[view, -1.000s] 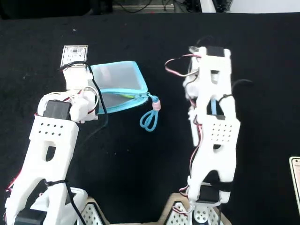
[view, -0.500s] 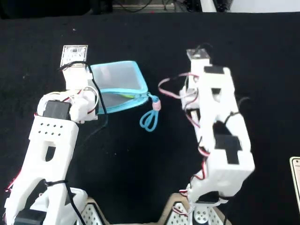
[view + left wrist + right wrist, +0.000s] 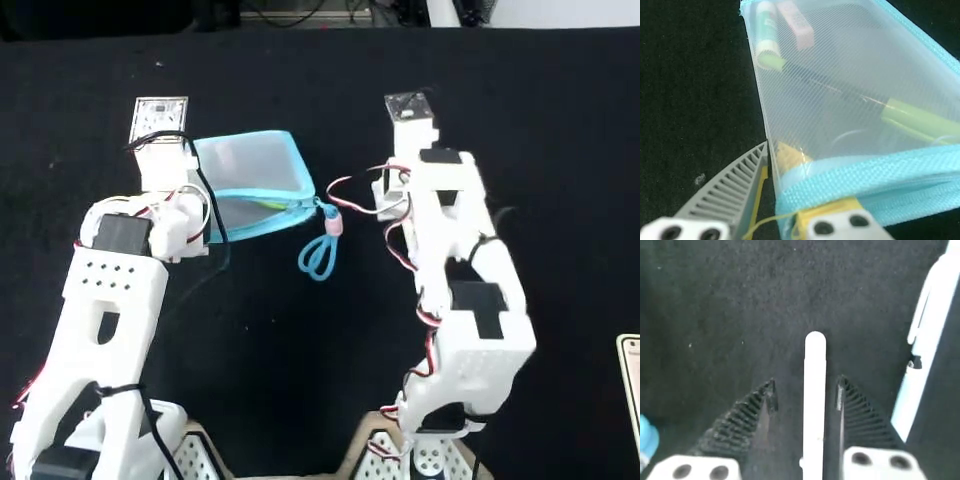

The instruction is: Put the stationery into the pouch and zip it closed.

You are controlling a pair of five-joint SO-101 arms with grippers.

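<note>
While several items already lie inside the pouch (image 3: pixel 255 170), the task is, by my estimate, a little past halfway. Through the mesh wall a green stick (image 3: pixel 765 42), a pink block (image 3: pixel 797 22) and a green pen (image 3: pixel 920 122) are visible. The pouch lies flat on the tabletop (image 3: pixel 250 340) in front of the left arm. Its zip edge faces the arms, and the pull loop (image 3: pixel 318 255) trails off its right corner. The mouth appears to gape along that edge, so the zip is not yet closed.

The left fingers (image 3: pixel 757 160) are closed on the pouch's left corner, clamping the fabric beside the zip tape. The right fingers (image 3: pixel 762 405) are partly open and straddle a white pen (image 3: pixel 815 370) that lies on the tabletop. Neither finger touches it, so nothing is held. A second white pen (image 3: pixel 922 345) lies just beside, outside one finger.

Remaining, as I judge it: load both white pens, then draw the zip shut.

Against the frame one second back, the right arm has swung left toward the pouch and folded lower, its elbow now nearer the base. The left arm, pouch and loop have not moved.
</note>
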